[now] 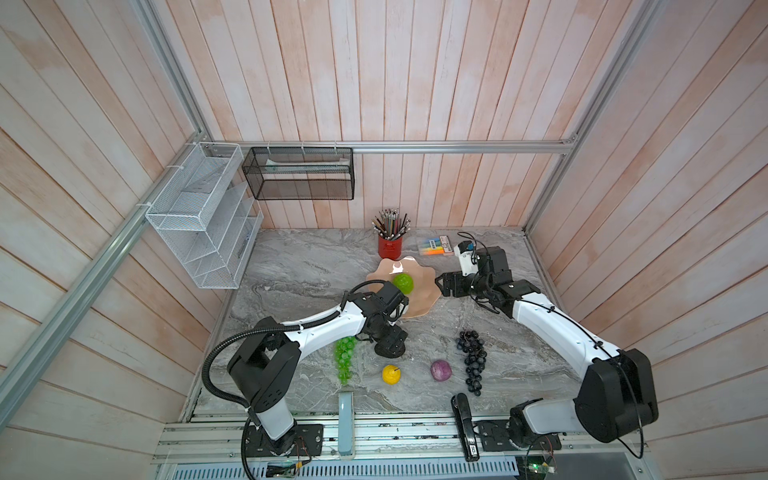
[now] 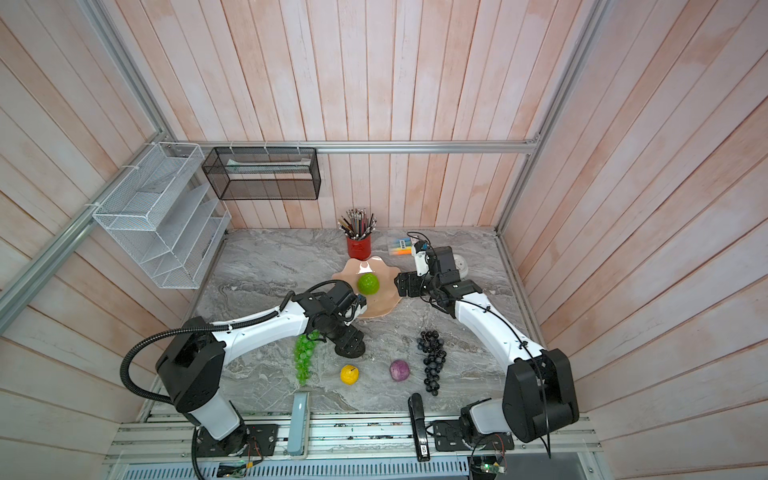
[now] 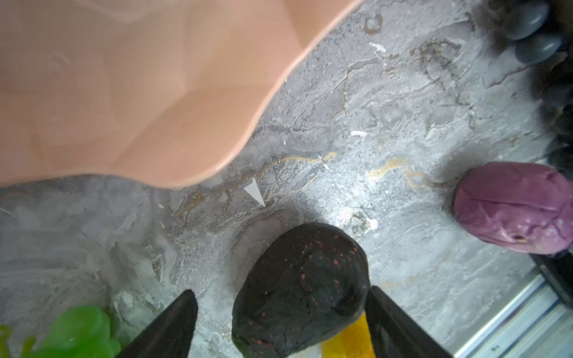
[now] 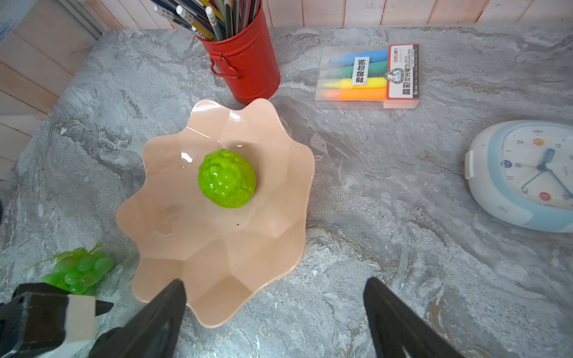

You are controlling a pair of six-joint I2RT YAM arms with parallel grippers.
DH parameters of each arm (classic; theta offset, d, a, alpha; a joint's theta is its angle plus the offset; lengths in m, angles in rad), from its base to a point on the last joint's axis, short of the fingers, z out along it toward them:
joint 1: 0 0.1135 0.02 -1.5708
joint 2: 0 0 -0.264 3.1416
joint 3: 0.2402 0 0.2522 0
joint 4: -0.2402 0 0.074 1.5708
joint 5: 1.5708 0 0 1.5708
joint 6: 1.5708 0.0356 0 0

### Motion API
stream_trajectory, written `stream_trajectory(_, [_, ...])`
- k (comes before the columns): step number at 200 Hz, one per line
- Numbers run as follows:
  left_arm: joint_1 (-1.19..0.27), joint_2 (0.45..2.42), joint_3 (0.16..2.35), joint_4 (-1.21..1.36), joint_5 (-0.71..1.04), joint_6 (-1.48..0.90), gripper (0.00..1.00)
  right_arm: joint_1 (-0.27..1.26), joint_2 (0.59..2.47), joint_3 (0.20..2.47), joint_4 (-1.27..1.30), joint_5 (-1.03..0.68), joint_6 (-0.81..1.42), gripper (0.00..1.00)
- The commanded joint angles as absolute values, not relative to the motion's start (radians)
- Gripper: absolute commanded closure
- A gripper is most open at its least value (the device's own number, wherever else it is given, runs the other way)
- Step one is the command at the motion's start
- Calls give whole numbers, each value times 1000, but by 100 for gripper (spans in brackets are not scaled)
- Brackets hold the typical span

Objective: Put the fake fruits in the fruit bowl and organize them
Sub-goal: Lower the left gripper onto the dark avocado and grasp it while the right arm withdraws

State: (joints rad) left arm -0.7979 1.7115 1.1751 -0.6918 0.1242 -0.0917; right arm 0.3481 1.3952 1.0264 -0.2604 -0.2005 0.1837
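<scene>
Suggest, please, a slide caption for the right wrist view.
Open right claw poised beside the rim of a scalloped salmon-pink glossy bowl holding one bumpy lime-green plastic ball.

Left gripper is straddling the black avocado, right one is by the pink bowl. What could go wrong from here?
The avocado sits off-centre between the open jaws of the left gripper, close to one finger; closing may nudge it toward the yellow fruit instead of gripping it. The right gripper is open with one finger over the rim of the fruit bowl; it could bump the bowl or crowd the drop.
</scene>
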Motion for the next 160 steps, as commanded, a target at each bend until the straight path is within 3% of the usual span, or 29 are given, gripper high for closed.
stream_trajectory(1, [-801, 1744, 1175, -673, 156, -48, 14, 346, 1396, 1023, -225, -232, 193, 10])
stream_trajectory(101, [-838, 1737, 1082, -594, 160, -111, 17, 345, 1390, 977, -195, -248, 201, 10])
stream_trajectory(160, [-838, 1735, 1058, -546, 131, -144, 38, 345, 1381, 963, -186, -249, 196, 11])
